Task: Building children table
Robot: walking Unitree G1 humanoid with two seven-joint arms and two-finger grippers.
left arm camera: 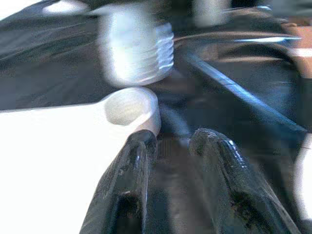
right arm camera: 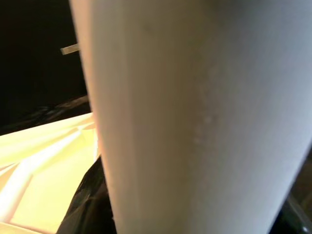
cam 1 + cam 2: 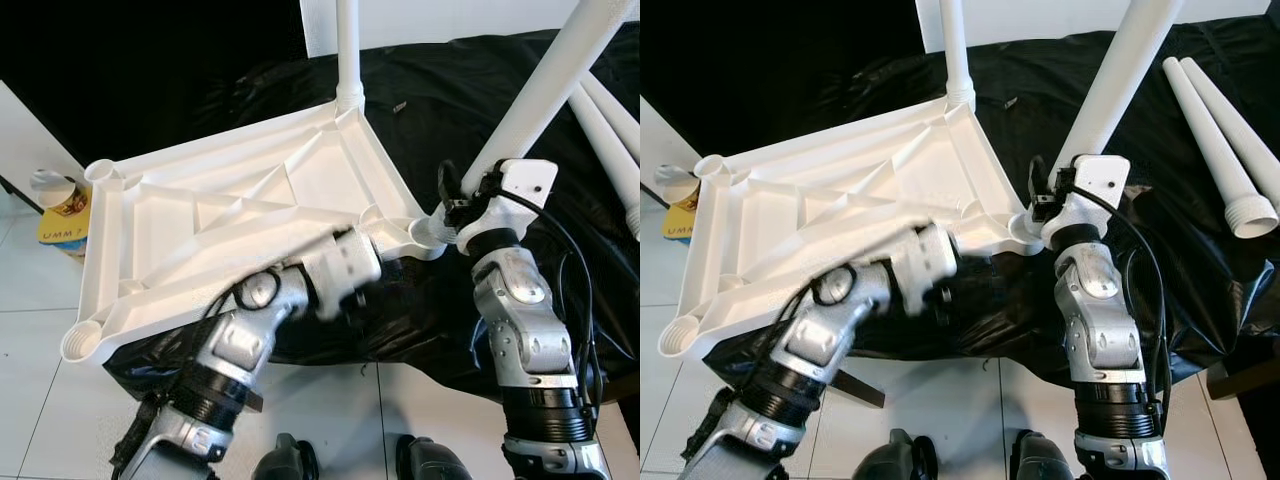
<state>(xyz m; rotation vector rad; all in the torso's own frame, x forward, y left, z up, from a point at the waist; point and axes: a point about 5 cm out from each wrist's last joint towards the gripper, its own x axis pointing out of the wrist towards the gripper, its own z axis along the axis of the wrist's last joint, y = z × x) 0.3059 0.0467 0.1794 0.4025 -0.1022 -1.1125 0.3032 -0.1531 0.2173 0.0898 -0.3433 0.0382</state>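
A white plastic tabletop [image 3: 240,210] lies upside down on a black sheet. One white leg [image 3: 348,50] stands in its far corner socket. My right gripper [image 3: 468,192] is shut on a second white leg [image 3: 545,85], which is tilted with its lower end at the near right corner socket [image 3: 428,230]. In the left wrist view the leg's threaded end [image 1: 134,48] hovers just above the socket [image 1: 129,105]. My left gripper [image 1: 170,139], blurred, is at the tabletop's near edge beside that socket, slightly open and holding nothing.
Two spare white legs [image 3: 1215,140] lie on the black sheet [image 3: 460,90] at the right. A yellow container [image 3: 62,215] stands on the tiled floor [image 3: 40,400] at the left. My feet [image 3: 285,460] are close to the sheet's front edge.
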